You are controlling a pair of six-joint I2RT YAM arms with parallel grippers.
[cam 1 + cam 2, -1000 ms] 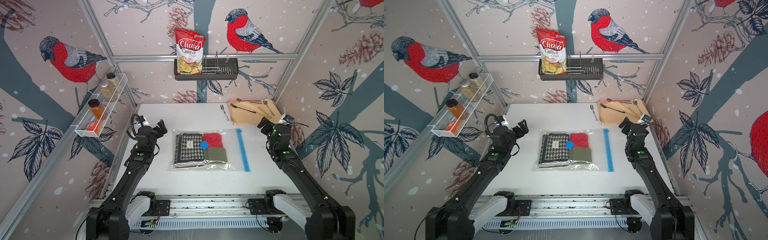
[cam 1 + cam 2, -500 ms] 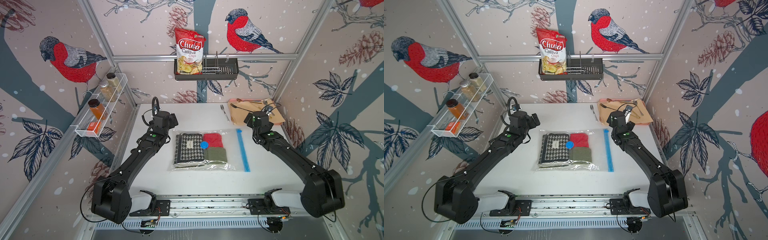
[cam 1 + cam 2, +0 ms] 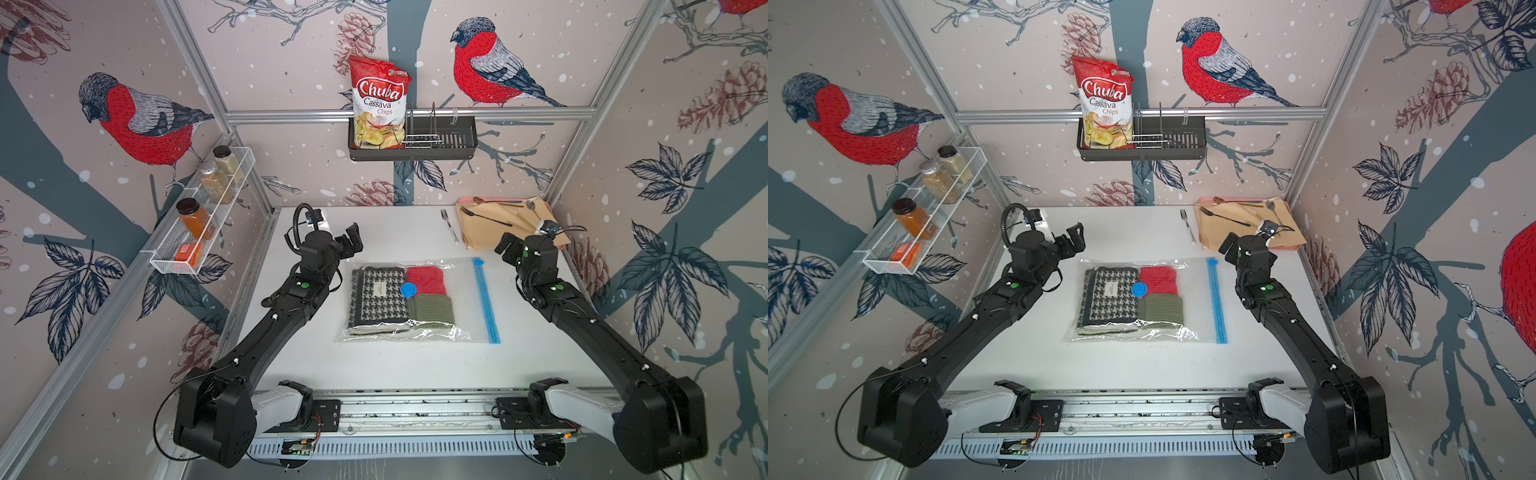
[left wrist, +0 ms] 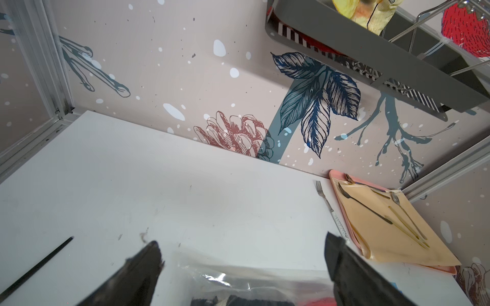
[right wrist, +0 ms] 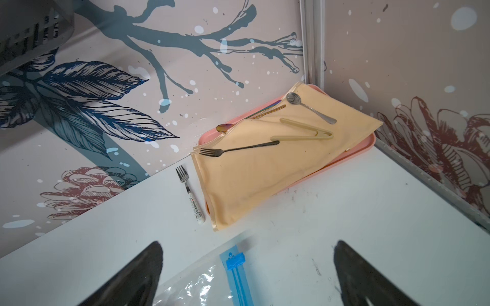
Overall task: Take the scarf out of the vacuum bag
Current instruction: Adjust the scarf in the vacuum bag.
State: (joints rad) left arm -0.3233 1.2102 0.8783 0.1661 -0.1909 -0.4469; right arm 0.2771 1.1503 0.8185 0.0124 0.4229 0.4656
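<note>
Scarf [image 3: 378, 299] sits in left half of vacuum bag [image 3: 461, 291], flat on table [image 3: 395, 365]. Zip strip [image 3: 485, 301] runs near-far along bag's right edge. Right hand [image 3: 505, 246], released & empty, hovers nearer its far end. Left hand [image 3: 354, 240] released too, by bag's far-left corner.

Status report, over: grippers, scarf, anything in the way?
Both open, empty: left gripper, right gripper. The scarf inside vacuum bag, untouched. Between it and zip strip: red knit, green knit.
</note>
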